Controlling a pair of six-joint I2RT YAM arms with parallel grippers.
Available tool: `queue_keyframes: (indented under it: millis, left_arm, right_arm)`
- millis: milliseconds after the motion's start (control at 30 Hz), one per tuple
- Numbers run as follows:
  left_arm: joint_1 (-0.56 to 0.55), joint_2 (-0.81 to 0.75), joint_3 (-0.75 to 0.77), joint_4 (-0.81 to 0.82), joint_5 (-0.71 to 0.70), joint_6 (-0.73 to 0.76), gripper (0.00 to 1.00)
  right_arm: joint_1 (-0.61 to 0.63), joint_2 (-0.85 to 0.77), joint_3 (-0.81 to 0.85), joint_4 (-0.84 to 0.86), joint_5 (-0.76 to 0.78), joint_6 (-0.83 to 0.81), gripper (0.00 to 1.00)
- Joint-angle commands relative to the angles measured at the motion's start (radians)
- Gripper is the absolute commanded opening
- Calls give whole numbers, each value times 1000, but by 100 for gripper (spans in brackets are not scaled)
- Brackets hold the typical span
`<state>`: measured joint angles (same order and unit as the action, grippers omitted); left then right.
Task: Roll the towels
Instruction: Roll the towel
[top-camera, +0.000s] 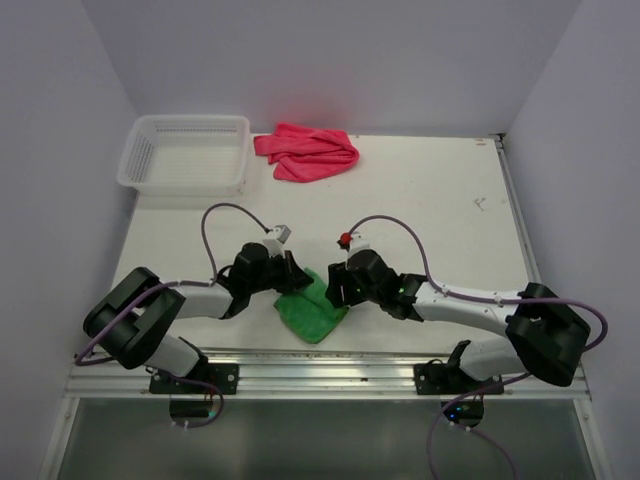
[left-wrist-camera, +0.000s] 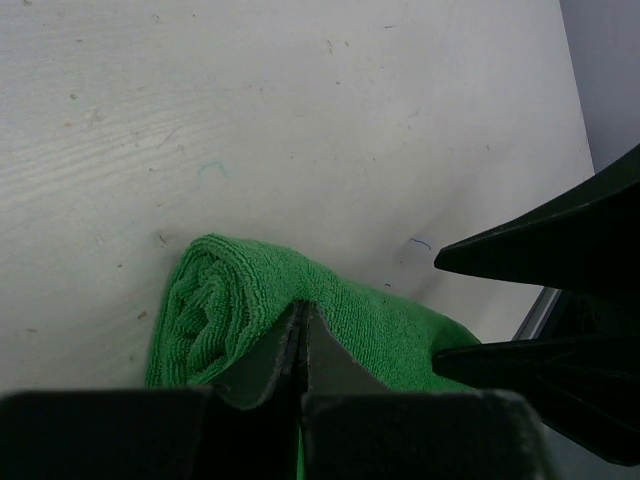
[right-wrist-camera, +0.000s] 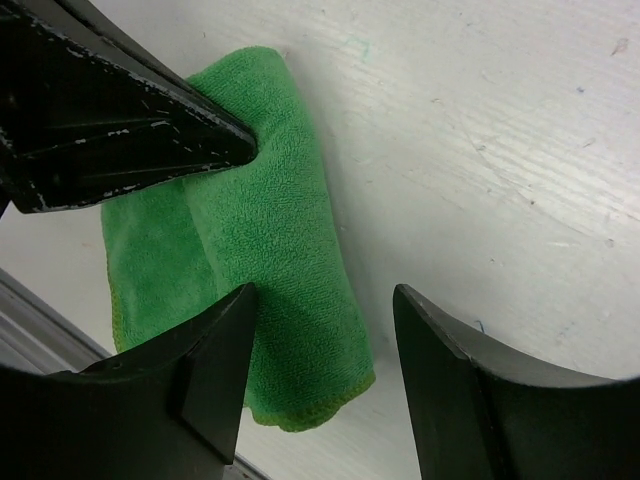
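A green towel (top-camera: 312, 308) lies near the table's front edge, partly rolled, with its rolled end showing in the left wrist view (left-wrist-camera: 215, 300). My left gripper (top-camera: 293, 274) is shut, and its joined fingertips (left-wrist-camera: 302, 318) rest on top of the roll. My right gripper (top-camera: 336, 286) is open and empty, and straddles the towel's other end (right-wrist-camera: 290, 250); one finger (right-wrist-camera: 225, 345) is over the cloth, the other (right-wrist-camera: 445, 350) over bare table. A pink towel (top-camera: 308, 152) lies crumpled at the back of the table.
A white plastic basket (top-camera: 185, 152) stands at the back left, beside the pink towel. A metal rail (top-camera: 320, 370) runs along the front edge just below the green towel. The two grippers are close together, and the left gripper's fingers show in the right wrist view (right-wrist-camera: 130, 130).
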<state>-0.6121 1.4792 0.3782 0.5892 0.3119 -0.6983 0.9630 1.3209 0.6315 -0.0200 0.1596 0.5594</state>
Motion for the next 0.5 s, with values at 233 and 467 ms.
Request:
queue_keyframes:
  millis: [233, 467]
  left_arm:
    - [-5, -7, -76, -149, -56, 10, 0]
    - [-3, -14, -71, -160, -68, 13, 0]
  right_arm:
    - [-24, 126, -32, 133, -152, 19, 56]
    - [-23, 139, -46, 152, -236, -13, 41]
